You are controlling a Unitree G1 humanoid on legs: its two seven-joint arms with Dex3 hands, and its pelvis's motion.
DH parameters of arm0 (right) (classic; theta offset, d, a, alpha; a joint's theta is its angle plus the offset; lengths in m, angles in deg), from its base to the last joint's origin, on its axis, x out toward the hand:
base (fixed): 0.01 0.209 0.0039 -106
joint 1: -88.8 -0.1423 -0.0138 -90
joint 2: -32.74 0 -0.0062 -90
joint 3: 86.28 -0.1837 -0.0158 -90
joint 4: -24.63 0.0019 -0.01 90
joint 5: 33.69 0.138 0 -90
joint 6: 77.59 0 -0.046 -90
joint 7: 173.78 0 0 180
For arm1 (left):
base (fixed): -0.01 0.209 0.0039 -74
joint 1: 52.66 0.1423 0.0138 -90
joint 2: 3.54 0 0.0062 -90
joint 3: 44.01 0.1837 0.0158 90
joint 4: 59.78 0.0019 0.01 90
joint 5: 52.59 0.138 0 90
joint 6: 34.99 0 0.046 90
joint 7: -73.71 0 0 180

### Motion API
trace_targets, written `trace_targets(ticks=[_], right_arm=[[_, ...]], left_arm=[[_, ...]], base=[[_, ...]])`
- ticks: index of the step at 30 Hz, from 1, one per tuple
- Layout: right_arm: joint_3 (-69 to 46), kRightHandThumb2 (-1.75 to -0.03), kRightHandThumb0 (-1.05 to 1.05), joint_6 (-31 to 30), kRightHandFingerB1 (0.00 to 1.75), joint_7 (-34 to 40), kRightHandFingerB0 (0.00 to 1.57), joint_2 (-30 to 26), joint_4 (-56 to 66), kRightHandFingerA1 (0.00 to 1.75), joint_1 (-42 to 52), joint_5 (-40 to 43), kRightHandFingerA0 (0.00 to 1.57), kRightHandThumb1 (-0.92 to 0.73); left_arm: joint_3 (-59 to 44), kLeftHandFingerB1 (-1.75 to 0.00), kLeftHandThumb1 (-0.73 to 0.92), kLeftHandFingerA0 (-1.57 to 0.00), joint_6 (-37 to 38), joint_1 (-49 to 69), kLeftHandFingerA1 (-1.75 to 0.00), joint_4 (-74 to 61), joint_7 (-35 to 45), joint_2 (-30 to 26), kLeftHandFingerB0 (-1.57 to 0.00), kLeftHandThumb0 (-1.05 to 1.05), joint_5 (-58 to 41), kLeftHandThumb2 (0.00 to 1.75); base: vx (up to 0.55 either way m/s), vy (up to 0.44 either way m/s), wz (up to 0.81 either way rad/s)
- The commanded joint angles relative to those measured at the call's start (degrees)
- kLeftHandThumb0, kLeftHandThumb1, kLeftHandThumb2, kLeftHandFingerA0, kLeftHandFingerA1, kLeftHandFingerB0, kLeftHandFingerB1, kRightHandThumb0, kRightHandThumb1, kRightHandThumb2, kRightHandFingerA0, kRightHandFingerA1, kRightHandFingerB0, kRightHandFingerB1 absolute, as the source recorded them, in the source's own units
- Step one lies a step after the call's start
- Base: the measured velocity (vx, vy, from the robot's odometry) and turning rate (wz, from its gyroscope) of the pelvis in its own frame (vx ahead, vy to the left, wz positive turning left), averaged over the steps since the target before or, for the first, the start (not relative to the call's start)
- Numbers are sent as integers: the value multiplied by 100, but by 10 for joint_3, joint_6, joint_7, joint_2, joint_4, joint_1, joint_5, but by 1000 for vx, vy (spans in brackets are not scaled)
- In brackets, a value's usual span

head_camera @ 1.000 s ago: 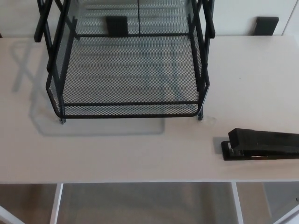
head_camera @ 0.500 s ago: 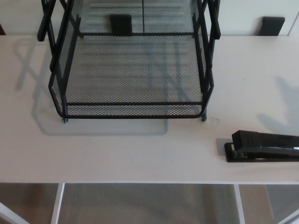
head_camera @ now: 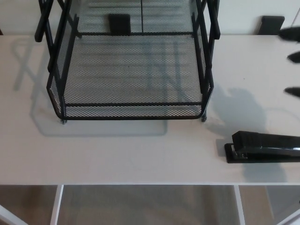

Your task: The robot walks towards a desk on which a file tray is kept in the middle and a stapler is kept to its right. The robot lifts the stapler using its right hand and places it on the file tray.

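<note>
The right hand (head_camera: 293, 57) shows at the edge, its fingers spread wide and holding nothing. The stapler (head_camera: 265, 147) lies flat on the desk (head_camera: 131, 154), just right of the wire tray (head_camera: 131, 111).

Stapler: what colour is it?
The stapler is black, seen best in the head view.
</note>
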Motion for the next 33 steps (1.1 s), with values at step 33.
trace_targets(ticks=[33], right_arm=[[145,-78,-62,1,41,15,12,-27,76,53,120,-280,21,-44]], left_arm=[[12,-30,79,-32,-31,-33,-34,33,-7,-5,-26,-51,2,64]], base=[[0,0,0]])
